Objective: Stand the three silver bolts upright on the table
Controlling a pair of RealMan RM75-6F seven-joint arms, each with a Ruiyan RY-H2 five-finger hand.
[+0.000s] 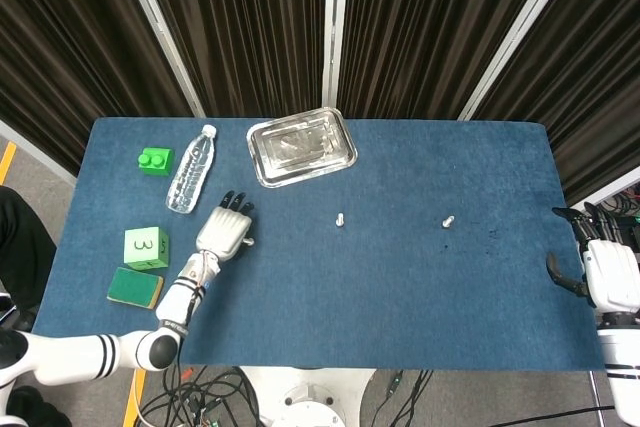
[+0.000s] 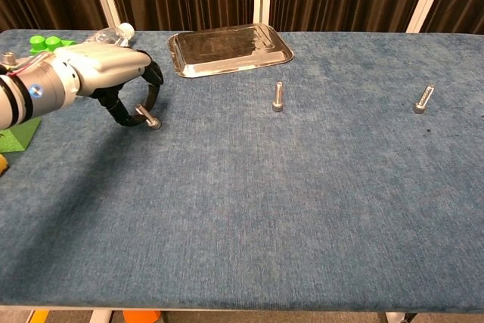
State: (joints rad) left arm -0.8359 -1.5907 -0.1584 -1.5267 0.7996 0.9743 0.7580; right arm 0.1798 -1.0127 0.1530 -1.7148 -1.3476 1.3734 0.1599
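My left hand [image 2: 102,81] pinches a silver bolt [image 2: 148,116] between thumb and a fingertip at the table's left. That bolt is tilted, head down, at or just above the blue cloth. In the head view the left hand [image 1: 226,232] partly covers it. A second bolt [image 2: 278,97] [image 1: 341,219] stands upright on its head near the table's middle. The third bolt [image 2: 423,99] [image 1: 448,220] stands further right and looks slightly tilted. My right hand [image 1: 605,269] hovers by the table's right edge with fingers apart and nothing in it.
A metal tray [image 2: 229,49] [image 1: 301,147] lies at the back centre. A clear water bottle [image 1: 191,170] lies just behind my left hand. A green brick [image 1: 155,160], a green cube [image 1: 146,247] and a green-and-yellow sponge [image 1: 135,287] sit along the left side.
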